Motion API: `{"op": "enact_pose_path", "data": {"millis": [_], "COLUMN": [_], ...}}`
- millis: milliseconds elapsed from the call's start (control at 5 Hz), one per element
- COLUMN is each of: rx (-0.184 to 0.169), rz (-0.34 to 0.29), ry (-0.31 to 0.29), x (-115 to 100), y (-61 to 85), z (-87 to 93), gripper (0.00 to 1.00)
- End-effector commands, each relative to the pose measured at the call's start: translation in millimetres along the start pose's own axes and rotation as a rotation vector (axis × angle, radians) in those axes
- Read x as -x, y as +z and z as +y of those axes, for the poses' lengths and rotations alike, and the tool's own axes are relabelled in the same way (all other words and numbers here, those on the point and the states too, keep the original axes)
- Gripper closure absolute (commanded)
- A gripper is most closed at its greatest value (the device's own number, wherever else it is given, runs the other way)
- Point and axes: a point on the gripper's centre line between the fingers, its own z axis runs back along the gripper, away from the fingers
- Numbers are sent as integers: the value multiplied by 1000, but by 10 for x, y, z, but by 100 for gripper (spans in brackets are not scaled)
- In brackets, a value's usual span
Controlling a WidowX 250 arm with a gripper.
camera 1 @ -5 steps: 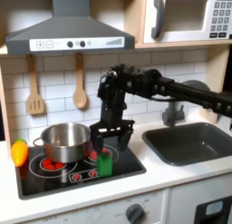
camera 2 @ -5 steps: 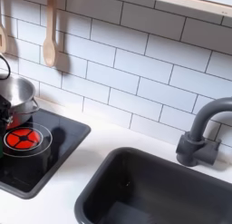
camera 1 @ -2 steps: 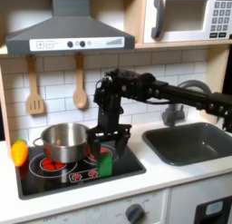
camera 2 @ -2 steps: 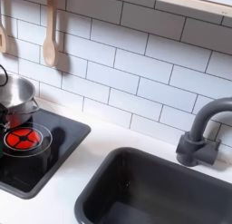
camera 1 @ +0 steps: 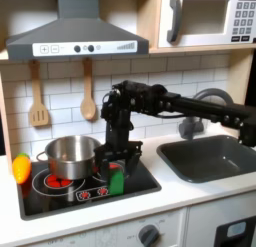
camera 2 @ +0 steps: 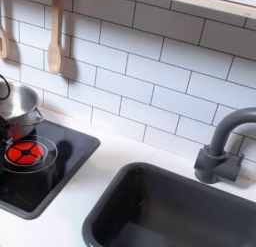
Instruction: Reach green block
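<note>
The small bright green block stands upright on the black stovetop, just right of the steel pot in the first exterior view. My black arm comes in from the first exterior view's right and bends down over the stove. My gripper hangs open directly above the block, with a finger low on either side of its top. I cannot tell whether the fingers touch it. The lower front of the block shows, while its top is partly hidden behind the gripper.
A yellow-orange toy sits at the stove's left edge. The dark sink and faucet lie to the right. Wooden utensils hang on the tiled wall. The second exterior view has the pot, red burner, sink and faucet.
My gripper has come down and shifted slightly left over the green block, and its fingers now reach lower around it. The block and pot have not moved.
</note>
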Motion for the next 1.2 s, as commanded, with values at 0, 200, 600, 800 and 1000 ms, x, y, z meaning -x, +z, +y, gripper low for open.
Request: {"op": "enact_pose_path", "data": {"millis": [0,200,600,800,1000], "rx": [7,4,9,9,9], "rz": [29,34,63,79,97], "ry": [-13,-16,-15,-13,-6], "x": [-11,-23,-39,-29,-6], "y": [-136,-168,-280,-337,-393], "z": [4,-2,2,9,20], "gripper": [0,0,0,0,0]}}
